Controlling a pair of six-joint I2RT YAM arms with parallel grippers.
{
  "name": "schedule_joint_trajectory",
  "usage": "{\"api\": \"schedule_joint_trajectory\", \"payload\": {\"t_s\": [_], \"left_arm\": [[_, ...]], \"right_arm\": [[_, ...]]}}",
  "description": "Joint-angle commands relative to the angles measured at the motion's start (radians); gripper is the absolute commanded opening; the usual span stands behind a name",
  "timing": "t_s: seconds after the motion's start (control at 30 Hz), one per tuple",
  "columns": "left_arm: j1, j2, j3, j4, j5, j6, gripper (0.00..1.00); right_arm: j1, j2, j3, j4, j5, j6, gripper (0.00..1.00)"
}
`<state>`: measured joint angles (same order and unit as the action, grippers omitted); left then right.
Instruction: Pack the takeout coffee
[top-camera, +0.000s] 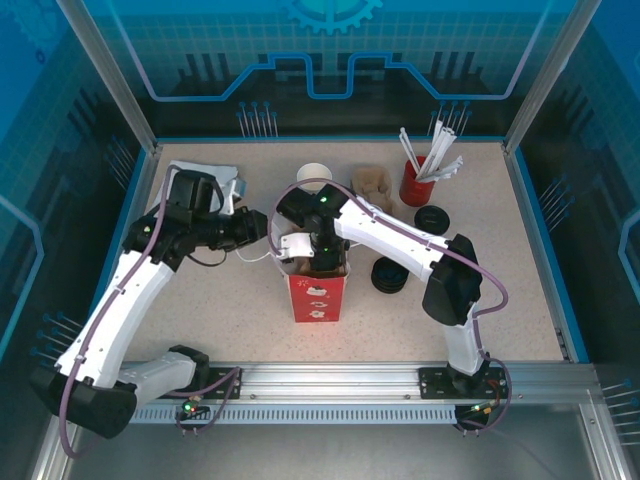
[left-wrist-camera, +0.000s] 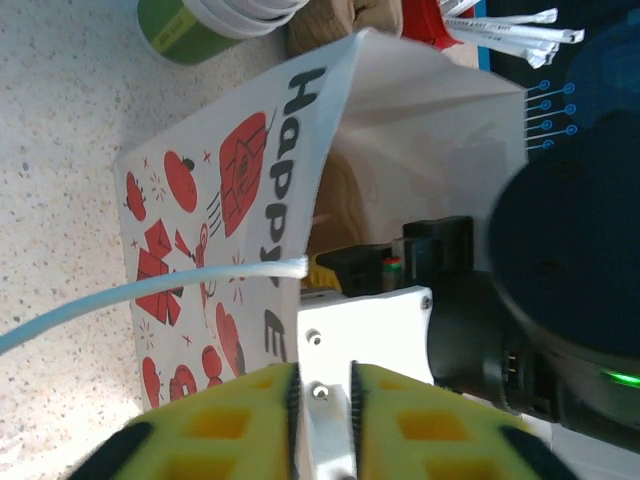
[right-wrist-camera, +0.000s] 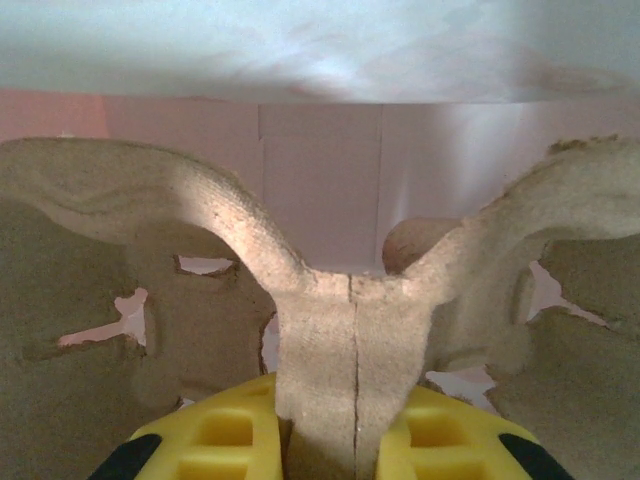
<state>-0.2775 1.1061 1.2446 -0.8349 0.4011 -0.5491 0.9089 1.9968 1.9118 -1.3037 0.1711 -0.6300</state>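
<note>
– The takeout coffee: where is it?

– I cannot tell. If it rides in the cardboard carrier (right-wrist-camera: 350, 330), it is hidden low in the bag (top-camera: 318, 295), which stands upright mid-table (top-camera: 230, 300).

– Which arm is nearer?

– The right one. The right gripper (right-wrist-camera: 335, 442) reaches down through the bag's mouth. It is clamped on the carrier's upright middle handle. The carrier hangs straight below it, a wing spreading to either side, so I judge the coming move to be straight down.

– And the other?

– The left gripper (left-wrist-camera: 322, 400) sits just beside the bag's left rim. Its fingers are a little apart with nothing between them. The bag's pale strap (left-wrist-camera: 150, 290) runs past, apparently untouched.

– Counts?

– One bag and one carrier in the grip. Behind the bag, one pile of spare carriers (top-camera: 372, 183) and one stack of lidless cups (top-camera: 313, 172). To the right, two piles of black lids (top-camera: 388, 275) (top-camera: 432, 217). One red holder (top-camera: 415, 185) of white straws.
</note>
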Motion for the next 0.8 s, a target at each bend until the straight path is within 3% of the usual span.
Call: {"api": "schedule_joint_trajectory", "payload": {"t_s": [0.0,0.13,0.33,0.67,0.77], "left_arm": [[0.0,0.003,0.08,-0.037,0.001,0.028,0.28],[0.032,0.0,0.12,-0.114,-0.033,0.022,0.37],[0.057,0.007,0.048,-0.078,0.07,-0.014,0.43],[0.054,0.063,-0.057,0.039,0.161,-0.042,0.44],[0.049,0.076,-0.063,0.049,0.165,-0.039,0.37]], "right_arm": [[-0.012,0.0,-0.016,-0.006,-0.005,-0.01,0.2],[-0.016,0.0,-0.011,-0.006,-0.014,-0.009,0.2],[-0.015,0.003,0.0,-0.006,-0.029,-0.002,0.2],[-0.015,0.002,0.006,-0.001,-0.039,-0.001,0.2],[-0.015,0.005,0.009,-0.005,-0.038,-0.001,0.2]]}}
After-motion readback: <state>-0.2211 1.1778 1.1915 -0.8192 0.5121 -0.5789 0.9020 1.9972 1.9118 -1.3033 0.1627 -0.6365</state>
